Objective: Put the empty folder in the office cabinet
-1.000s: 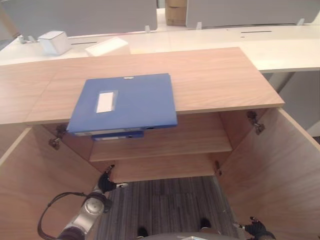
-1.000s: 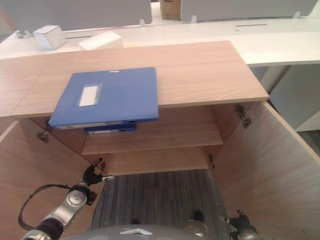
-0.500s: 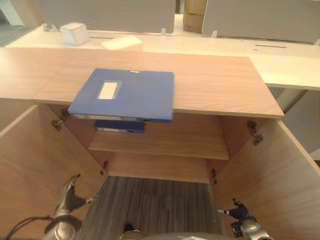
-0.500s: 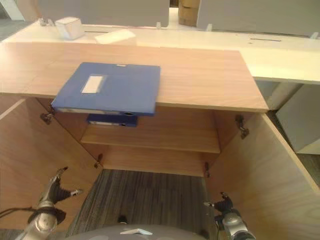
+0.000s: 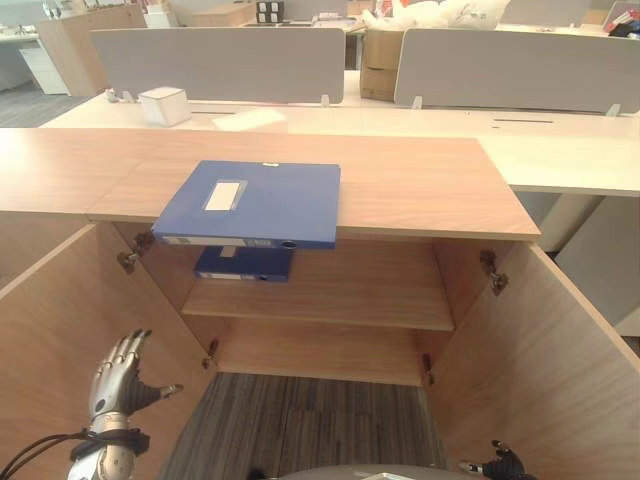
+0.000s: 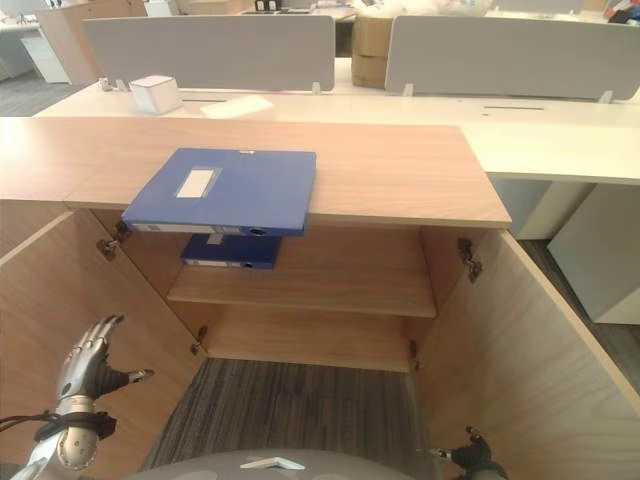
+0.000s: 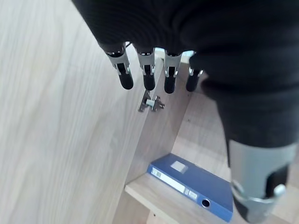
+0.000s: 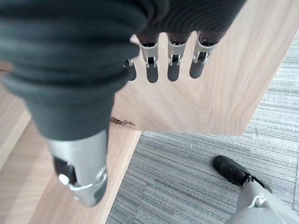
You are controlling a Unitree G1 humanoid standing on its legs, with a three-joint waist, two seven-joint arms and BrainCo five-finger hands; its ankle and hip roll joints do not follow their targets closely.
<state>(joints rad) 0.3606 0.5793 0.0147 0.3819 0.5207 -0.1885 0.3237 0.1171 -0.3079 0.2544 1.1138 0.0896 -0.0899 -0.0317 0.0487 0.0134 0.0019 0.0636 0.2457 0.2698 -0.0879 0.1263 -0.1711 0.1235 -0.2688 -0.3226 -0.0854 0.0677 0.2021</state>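
A blue folder (image 5: 250, 203) with a white label lies flat on the top of the wooden cabinet (image 5: 420, 185), its near edge over the front. A second blue folder (image 5: 245, 263) lies on the upper shelf (image 5: 340, 295) inside, also seen in the left wrist view as the shelf folder (image 7: 196, 184). Both cabinet doors stand wide. My left hand (image 5: 118, 370) is open, fingers up, beside the left door (image 5: 50, 330), holding nothing. My right hand (image 5: 500, 465) hangs low by the right door (image 5: 560, 350); its straight fingers (image 8: 173, 65) hold nothing.
A lower shelf (image 5: 320, 350) sits under the upper one. Door hinges (image 5: 490, 272) jut from the cabinet's sides. Behind the cabinet runs a white desk (image 5: 560, 150) with a white box (image 5: 165, 105), a flat white item (image 5: 248, 119) and grey partitions (image 5: 220, 62). Grey carpet (image 5: 300, 430) lies between the doors.
The camera has tilted up, showing more of the room. My left hand has drawn back from the cabinet's lower shelf toward the left door. My right hand is still at the picture's bottom edge.
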